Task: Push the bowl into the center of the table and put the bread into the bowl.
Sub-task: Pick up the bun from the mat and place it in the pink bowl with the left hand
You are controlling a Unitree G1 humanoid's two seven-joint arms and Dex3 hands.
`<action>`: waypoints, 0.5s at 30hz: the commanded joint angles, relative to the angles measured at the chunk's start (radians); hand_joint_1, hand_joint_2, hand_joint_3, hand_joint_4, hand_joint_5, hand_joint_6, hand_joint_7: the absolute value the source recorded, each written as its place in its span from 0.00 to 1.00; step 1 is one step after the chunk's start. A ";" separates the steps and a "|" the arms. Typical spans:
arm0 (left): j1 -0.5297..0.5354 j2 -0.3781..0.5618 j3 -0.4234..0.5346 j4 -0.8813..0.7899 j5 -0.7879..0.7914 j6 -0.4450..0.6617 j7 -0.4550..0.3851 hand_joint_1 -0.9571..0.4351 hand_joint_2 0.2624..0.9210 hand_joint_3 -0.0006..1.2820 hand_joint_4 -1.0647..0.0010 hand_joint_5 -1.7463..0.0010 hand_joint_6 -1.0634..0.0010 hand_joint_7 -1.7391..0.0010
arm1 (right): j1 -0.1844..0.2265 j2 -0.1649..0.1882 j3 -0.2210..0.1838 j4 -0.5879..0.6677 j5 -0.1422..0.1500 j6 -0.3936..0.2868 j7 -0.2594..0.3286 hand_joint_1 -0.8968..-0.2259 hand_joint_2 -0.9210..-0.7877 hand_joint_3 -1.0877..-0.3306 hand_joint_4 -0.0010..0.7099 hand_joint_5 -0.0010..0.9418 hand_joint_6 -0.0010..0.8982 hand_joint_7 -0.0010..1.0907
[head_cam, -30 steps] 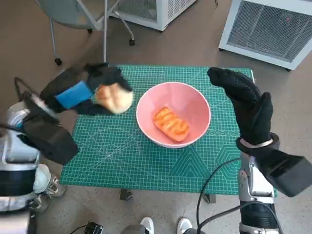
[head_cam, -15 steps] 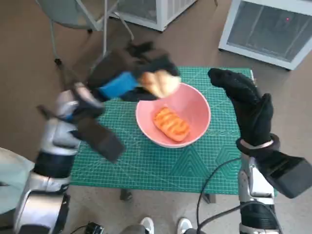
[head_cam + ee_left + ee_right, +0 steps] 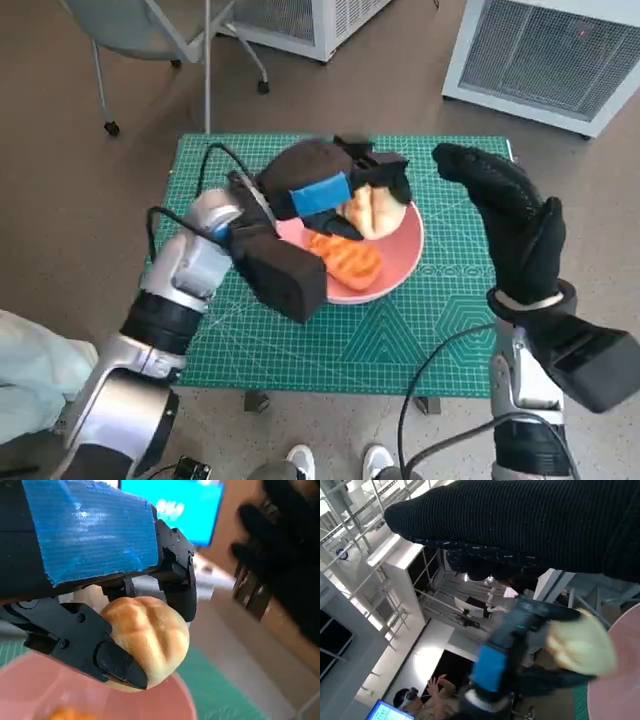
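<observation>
A pink bowl [image 3: 400, 262] sits near the middle of the green mat [image 3: 420, 340], with an orange glazed bread [image 3: 348, 262] lying inside it. My left hand [image 3: 325, 185], black with blue tape on its back, holds a pale round bread roll [image 3: 378, 208] over the bowl's far half. The left wrist view shows the roll [image 3: 145, 637] gripped between the black fingers [image 3: 115, 662] just above the pink rim [image 3: 180, 702]. My gloved right hand [image 3: 510, 215] hovers upright to the right of the bowl, holding nothing, fingers apart.
Wheeled chair legs [image 3: 205, 60] stand beyond the table's far left corner. White ventilated units [image 3: 560, 55] stand on the floor behind the table. Shoes of a person [image 3: 335, 462] show at the near edge. A person [image 3: 427, 697] appears in the right wrist view.
My left hand has carried the roll rightward from the mat's left side to above the bowl. The right hand has stayed in place.
</observation>
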 commanded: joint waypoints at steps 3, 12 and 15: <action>-0.008 0.004 -0.023 0.007 0.001 0.067 -0.077 0.59 0.90 0.07 0.73 0.84 0.69 0.78 | 0.026 0.002 -0.002 -0.005 -0.023 0.003 -0.022 0.23 0.00 0.44 0.17 0.00 0.00 0.49; 0.010 0.032 -0.028 -0.035 0.017 0.062 -0.088 0.45 0.90 0.01 0.88 0.99 0.74 0.97 | 0.032 0.002 -0.004 -0.019 -0.029 0.010 -0.037 0.22 0.00 0.44 0.17 0.00 0.00 0.49; 0.022 0.038 -0.024 -0.042 0.016 0.048 -0.070 0.41 0.91 0.01 0.90 1.00 0.75 0.98 | 0.032 0.002 -0.005 -0.022 -0.029 0.012 -0.040 0.22 0.00 0.44 0.17 0.00 0.00 0.49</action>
